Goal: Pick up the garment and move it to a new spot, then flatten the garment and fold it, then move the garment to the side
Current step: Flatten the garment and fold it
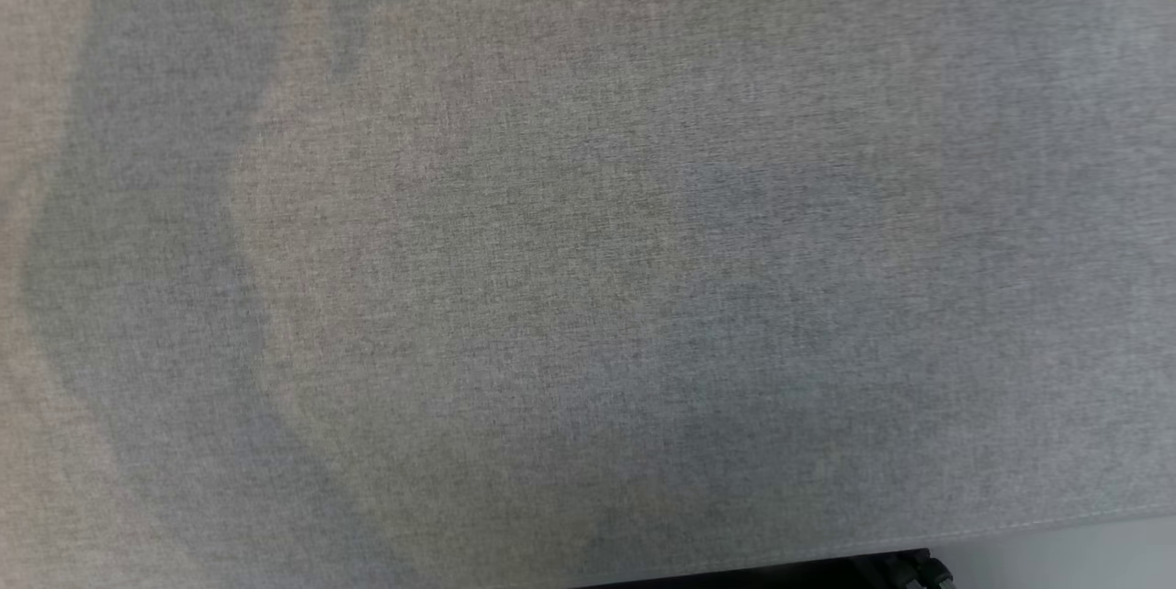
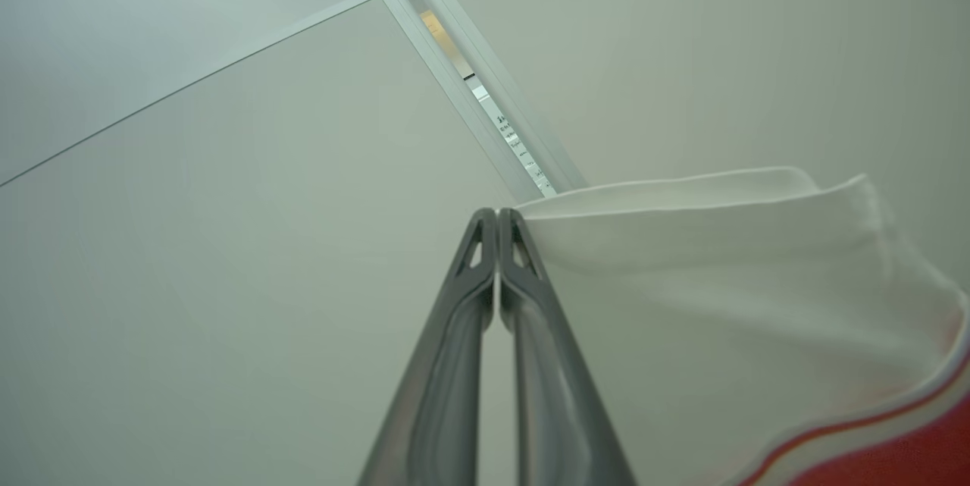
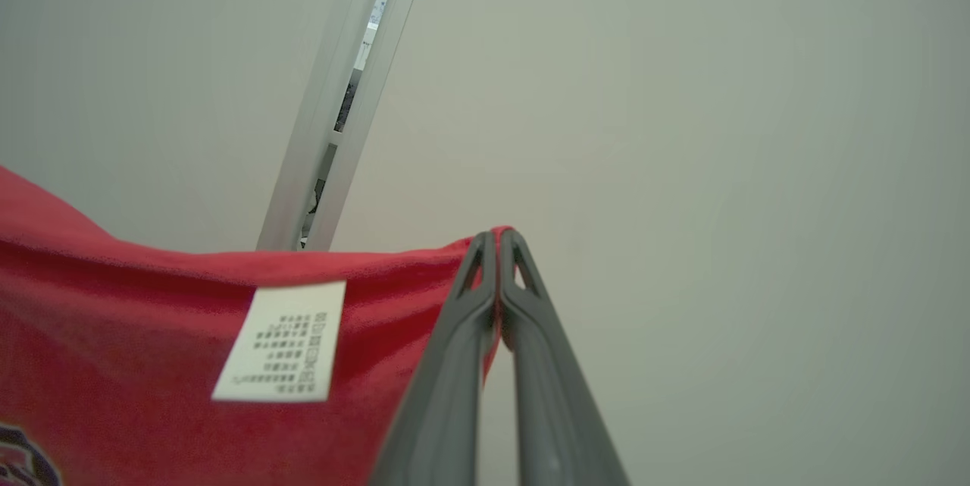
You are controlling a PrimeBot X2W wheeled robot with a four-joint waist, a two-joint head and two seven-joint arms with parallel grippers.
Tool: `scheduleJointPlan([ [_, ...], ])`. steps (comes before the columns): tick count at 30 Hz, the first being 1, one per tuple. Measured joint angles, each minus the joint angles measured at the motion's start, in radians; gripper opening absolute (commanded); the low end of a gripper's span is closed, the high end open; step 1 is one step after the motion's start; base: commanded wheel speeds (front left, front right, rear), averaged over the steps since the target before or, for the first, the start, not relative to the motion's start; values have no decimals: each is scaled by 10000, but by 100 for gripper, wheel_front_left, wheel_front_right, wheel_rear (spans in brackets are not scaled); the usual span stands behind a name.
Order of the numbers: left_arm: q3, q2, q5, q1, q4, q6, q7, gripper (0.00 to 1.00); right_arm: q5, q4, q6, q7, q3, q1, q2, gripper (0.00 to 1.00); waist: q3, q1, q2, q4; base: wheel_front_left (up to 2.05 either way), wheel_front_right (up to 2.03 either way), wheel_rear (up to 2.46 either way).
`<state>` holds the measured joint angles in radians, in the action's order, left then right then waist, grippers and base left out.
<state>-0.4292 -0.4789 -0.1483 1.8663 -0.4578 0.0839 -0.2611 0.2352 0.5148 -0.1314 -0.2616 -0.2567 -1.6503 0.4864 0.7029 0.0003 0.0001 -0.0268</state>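
Garment is held aloft. Left gripper pinches its white edge mid-frame, right gripper pinches the red hem mid-frame. Suggest stretching it taut and lowering both corners evenly onto grey cloth surface.

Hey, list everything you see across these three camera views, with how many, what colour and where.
red and white fabric garment: one, red body plus a white part with striped trim, held by both grippers.
white printed care label: one, white, on the red cloth, right wrist view.
grey woven cloth surface: one, grey, across the head view.
black part: one, black, bottom edge of the head view; cannot tell what it is.
pale smooth panels: several, off-white, behind the grippers.
silver metal rail: one, silver, between the panels.
left gripper: one, dark grey, shut on the garment's white edge.
right gripper: one, dark grey, shut on its red edge.
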Motion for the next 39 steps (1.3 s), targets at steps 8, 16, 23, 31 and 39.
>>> scheduleJointPlan([
  [8,842,-265,-602,-4505,2938,138,-15,0,322,-1080,0,-10,489,3072,359,0,418,0,0,446,0,0,0],
  [16,1450,-360,-1223,-10533,5392,213,-13,0,763,-2474,-2,-10,1337,6965,355,0,-434,-2,-1,722,0,0,0],
  [23,1678,-297,-1530,-14934,6778,-198,-13,0,1183,-3636,0,-10,2234,10379,59,0,-1612,-3,0,702,0,0,0],
  [31,1325,-69,-1741,-18069,7156,-612,-13,0,1315,-4372,0,-10,2769,13726,-476,0,-2880,-3,0,657,0,0,0],
  [39,903,119,-2119,-20039,7595,-1045,418,0,1187,-5058,0,-10,3037,16092,-642,0,-3815,-4,0,574,0,0,0],
])
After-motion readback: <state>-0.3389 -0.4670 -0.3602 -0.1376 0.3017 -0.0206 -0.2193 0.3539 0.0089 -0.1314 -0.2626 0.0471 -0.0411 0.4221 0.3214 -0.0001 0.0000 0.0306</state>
